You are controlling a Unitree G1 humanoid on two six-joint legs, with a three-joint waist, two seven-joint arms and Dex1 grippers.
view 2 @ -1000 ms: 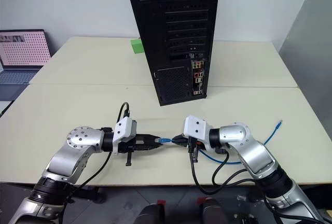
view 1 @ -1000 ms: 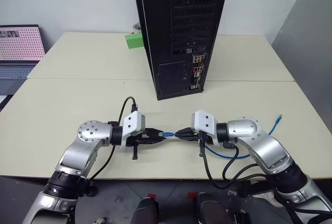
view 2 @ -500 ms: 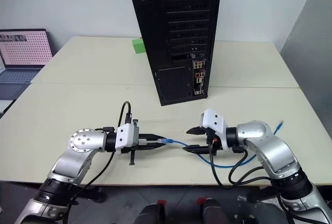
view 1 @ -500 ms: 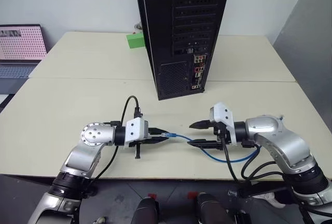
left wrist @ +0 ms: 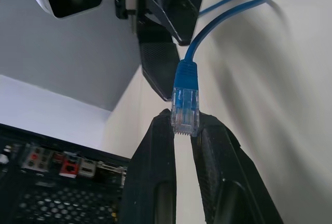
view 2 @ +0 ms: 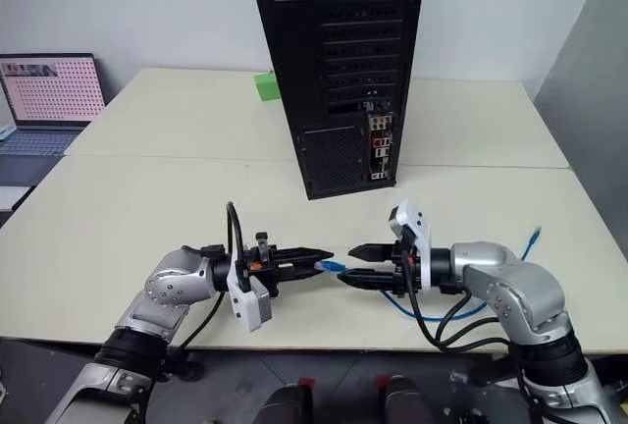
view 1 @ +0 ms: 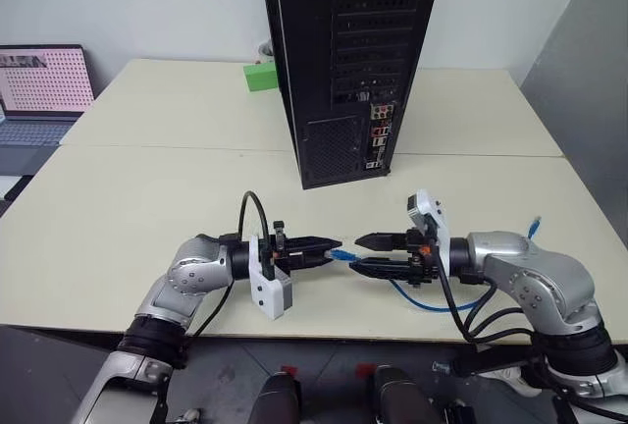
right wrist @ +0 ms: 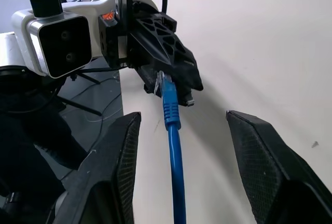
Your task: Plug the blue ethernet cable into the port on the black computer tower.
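Nearest, both grippers hang level over the worktop's point(view 1: 118, 208) front edge, tips facing each other. The left gripper point(view 1: 332, 247) has its jaws clamped on the plug point(left wrist: 185, 111) of the blue cable point(view 1: 432, 301), pinching the plug's clear end so the cord runs out toward the other arm. The right gripper point(view 1: 361, 252) stands just beside it, jaws apart, with the cord passing between them untouched. The cable loops back under the right arm; its far plug point(view 1: 533, 221) lies near the worktop's right side. Farther back stands the tower point(view 1: 348, 61), its connector strip point(view 1: 377, 135) facing the robot. A green block point(view 1: 259, 76) sits behind the tower, a laptop point(view 1: 39, 90) far left.
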